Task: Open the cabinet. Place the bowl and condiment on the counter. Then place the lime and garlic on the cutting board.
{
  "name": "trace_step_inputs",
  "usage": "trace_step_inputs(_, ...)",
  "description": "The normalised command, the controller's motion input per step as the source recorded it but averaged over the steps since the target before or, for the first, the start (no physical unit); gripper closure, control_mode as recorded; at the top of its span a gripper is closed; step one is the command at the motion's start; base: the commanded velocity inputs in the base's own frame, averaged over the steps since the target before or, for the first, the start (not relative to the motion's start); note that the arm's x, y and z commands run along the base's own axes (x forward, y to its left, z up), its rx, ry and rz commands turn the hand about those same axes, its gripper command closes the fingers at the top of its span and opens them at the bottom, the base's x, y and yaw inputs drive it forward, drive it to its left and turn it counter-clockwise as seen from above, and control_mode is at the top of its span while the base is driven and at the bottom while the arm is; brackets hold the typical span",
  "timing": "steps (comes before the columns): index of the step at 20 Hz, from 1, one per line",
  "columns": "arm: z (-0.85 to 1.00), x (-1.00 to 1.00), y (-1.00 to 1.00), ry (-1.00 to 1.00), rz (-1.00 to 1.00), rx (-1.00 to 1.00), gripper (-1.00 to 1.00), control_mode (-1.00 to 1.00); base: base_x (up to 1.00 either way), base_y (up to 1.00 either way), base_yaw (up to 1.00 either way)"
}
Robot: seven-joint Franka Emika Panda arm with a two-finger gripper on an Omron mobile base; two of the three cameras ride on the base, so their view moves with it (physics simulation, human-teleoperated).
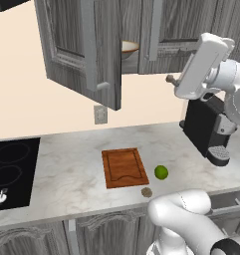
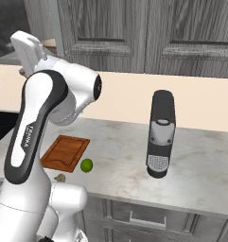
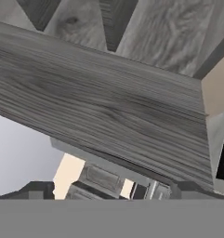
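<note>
Gripper (image 1: 170, 78) raised beside the cabinet (image 1: 86, 45), jaws spread wide and holding nothing. The left door stands open; the bowl (image 1: 129, 47) sits on the shelf inside, and the condiment cannot be made out. On the counter (image 1: 71, 169), the lime (image 1: 161, 172) and garlic (image 1: 147, 191) lie just beside the bare cutting board (image 1: 124, 167). Judged: only the opening is done.
</note>
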Motion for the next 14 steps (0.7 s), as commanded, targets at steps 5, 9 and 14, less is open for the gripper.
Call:
trace_step_inputs(5, 0.00, 0.20, 0.17, 0.00, 0.05, -0.02, -1.00, -1.00, 0.00, 0.00, 0.00)
trace_step_inputs(9, -0.04, 0.30, 0.20, 0.00, 0.04, 0.00, -1.00, -1.00, 0.00, 0.00, 0.00)
trace_step_inputs(14, -0.14, 0.32, 0.28, 0.00, 0.02, 0.00, -1.00, -1.00, 0.00, 0.00, 0.00)
